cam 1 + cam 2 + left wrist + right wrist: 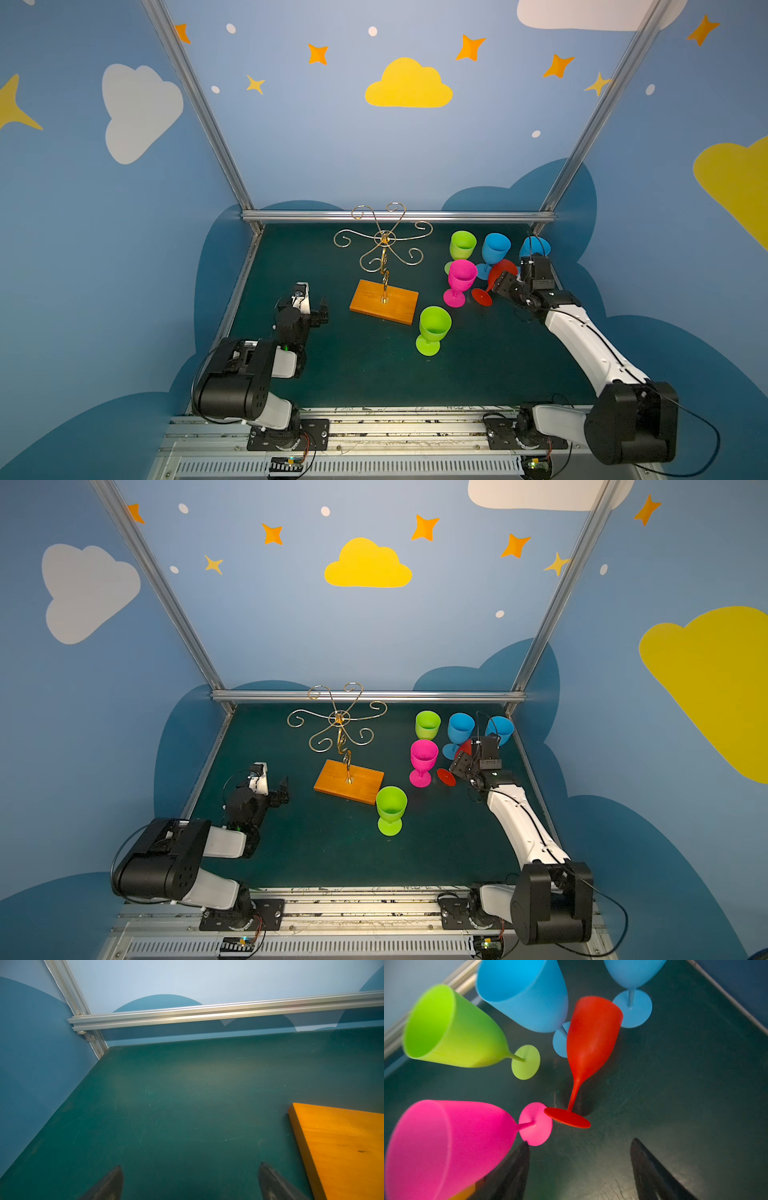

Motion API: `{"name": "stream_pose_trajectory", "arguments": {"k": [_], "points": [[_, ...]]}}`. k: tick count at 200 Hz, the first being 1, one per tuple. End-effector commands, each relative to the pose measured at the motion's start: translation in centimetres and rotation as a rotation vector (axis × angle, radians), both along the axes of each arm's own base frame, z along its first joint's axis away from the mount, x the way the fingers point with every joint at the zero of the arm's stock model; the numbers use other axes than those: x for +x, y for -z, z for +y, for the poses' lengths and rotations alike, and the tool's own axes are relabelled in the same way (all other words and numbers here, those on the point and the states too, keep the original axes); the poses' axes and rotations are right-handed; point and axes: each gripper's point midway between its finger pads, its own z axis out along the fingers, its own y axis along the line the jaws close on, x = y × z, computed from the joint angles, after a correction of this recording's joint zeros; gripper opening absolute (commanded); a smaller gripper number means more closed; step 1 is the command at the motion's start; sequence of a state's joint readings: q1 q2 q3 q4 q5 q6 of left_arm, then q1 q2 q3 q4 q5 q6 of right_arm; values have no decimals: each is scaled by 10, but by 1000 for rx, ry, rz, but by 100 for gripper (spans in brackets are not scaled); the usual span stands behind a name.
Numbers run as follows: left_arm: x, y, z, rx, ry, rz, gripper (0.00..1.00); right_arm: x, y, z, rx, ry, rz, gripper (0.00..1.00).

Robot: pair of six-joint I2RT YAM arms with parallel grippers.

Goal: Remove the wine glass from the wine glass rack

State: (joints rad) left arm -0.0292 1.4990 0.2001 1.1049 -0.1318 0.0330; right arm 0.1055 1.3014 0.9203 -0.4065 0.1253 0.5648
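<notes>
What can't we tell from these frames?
- Red glass bowl: in both top views the right tool covers part of it. The right wrist view doesn't settle whether it leans on the near blue glass.
- Far blue glass foot: hidden behind the right arm in both top views.
- Wine glass rack wire: cut off by the left wrist view's edge; only a base corner shows.

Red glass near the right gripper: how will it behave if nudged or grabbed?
The red glass lies tipped, not upright, so a nudge would probably roll it in an arc. Its foot sits close to the pink glass, which may get bumped. Matte plastic look: likely light, fairly grippy.
</notes>
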Motion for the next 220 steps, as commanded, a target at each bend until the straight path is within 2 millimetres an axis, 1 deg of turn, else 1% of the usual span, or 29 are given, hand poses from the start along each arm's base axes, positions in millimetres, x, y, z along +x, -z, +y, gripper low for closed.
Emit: {"name": "stream_pose_trajectory", "arguments": {"k": [1,21,43,62,76,105,120,142,178,199,220], "points": [[3,-5,0,-5,-6,-13,99,0,15,5,58,32,96,72],[4,-7,0,-3,-5,-16,99,5,33,11,83,24,173,69],[4,-6,0,-3,-7,-14,99,14,53,17,142,54,250,67],[4,-6,0,-3,-6,-14,100,24,64,22,179,65,261,66],[4,-6,0,-4,-5,-15,100,27,70,24,198,74,289,65],[4,-6,0,-5,-6,-13,99,29,86,23,205,113,339,62],[4,-6,0,-5,-6,-12,99,25,95,18,193,145,351,62],[5,-6,0,-5,-6,-11,100,19,105,17,196,162,366,61],[5,-6,0,-5,-7,-11,99,11,112,15,194,183,371,54],[5,-6,0,-5,-7,-11,99,7,109,12,188,197,352,46],[5,-6,0,-5,-6,-11,100,2,105,8,178,212,333,35]]}}
